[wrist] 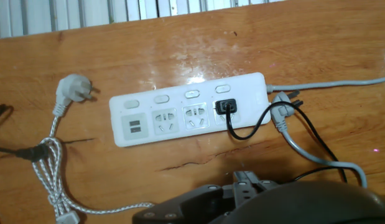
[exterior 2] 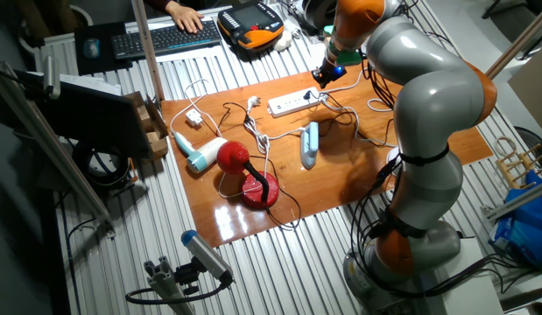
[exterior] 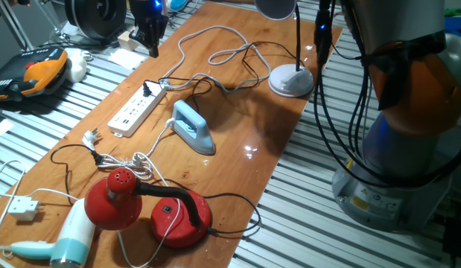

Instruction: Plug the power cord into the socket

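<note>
The white power strip (wrist: 186, 115) lies flat on the wooden table; it also shows in one fixed view (exterior: 137, 112) and the other fixed view (exterior 2: 295, 102). The small black plug (wrist: 226, 107) sits in the strip's end outlet by the grey cable. Its thin black cord (wrist: 248, 132) loops away over the wood. In one fixed view the plug (exterior: 147, 89) shows at the strip's far end. My gripper (exterior: 154, 46) hangs above and behind that end, apart from the plug, and also shows in the other fixed view (exterior 2: 327, 77). I cannot tell how its jaws stand. It holds nothing I can see.
A light-blue iron (exterior: 193, 126) lies beside the strip, its loose grey plug (wrist: 71, 90) to the left. The pale grey cable (wrist: 329, 84) leaves the strip's end. A white lamp base (exterior: 291, 80), a red lamp (exterior: 115, 197), a hair dryer (exterior: 66, 238) and a white plug block (exterior: 21, 207) share the table.
</note>
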Available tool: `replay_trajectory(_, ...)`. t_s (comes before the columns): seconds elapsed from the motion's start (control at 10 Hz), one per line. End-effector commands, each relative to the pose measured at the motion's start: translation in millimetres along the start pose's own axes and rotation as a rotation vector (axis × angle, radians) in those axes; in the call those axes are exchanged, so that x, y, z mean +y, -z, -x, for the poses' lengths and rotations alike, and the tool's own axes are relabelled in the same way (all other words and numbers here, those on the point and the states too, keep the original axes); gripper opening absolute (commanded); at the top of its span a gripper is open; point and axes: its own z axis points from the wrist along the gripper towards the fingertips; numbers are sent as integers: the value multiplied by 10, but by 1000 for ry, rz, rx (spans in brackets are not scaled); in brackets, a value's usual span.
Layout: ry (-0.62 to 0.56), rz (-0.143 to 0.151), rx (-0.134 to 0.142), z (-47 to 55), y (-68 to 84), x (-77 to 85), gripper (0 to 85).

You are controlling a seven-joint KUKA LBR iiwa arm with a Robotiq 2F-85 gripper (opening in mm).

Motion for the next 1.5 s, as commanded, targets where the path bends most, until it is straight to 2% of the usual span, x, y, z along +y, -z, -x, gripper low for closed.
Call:
replay_trajectory(0.0,4,-9,-4,1,-1,-1,0)
replay_trajectory(0.3,3,-13,-2,-8,-6,5,0)
replay_trajectory(0.5,30,-11,22,0,-20,7,0)
replay_trajectory(0.7,39,-16,29,-4,-23,14,0)
replay_trajectory(1.1,31,-23,16,-18,-46,32,0)
replay_trajectory(1.4,31,-25,18,-16,-48,31,0)
